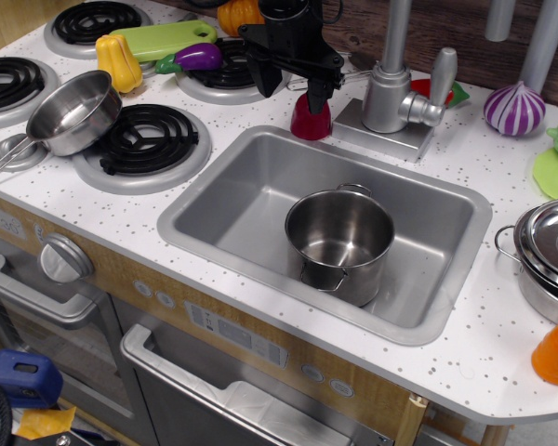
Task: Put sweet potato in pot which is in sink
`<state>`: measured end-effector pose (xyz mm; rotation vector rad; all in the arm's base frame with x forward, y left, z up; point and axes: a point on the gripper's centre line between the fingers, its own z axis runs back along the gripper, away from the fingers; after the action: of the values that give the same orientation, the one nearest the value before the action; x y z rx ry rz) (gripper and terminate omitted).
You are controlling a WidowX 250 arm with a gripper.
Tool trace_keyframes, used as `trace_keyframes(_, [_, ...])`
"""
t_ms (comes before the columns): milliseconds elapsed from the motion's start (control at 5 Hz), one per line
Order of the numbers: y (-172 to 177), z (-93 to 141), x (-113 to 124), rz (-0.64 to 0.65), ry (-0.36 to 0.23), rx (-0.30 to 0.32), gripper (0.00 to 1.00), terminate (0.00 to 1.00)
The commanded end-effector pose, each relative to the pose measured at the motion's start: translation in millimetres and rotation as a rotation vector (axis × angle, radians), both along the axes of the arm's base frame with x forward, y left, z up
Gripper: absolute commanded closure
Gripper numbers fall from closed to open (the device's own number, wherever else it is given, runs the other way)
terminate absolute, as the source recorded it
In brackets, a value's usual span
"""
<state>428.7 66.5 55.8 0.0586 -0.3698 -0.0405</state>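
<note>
Just below the gripper (293,85), the sweet potato (311,119) sits.

You are looking at a white speckled countertop (465,344) carrying the sink (214,218). The sweet potato (310,120), a striped onion (513,109) and a lidded steel pot (549,255) are sitting directly on it.

Pincer (300,93) above sweet potato (310,120); pot (339,243) in sink (260,158).

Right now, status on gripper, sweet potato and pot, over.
Gripper right above sweet potato behind sink, grasp unclear. Pot upright in sink, empty. Faucet close beside.
</note>
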Motion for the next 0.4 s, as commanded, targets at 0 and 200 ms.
trace_keyframes(0, [0.0,0.0,0.0,0.000,0.000,0.000,0.00,0.00])
trace_keyframes(200, [1.4,-3.1,9.7,-0.033,-0.031,-0.004,0.00,0.00])
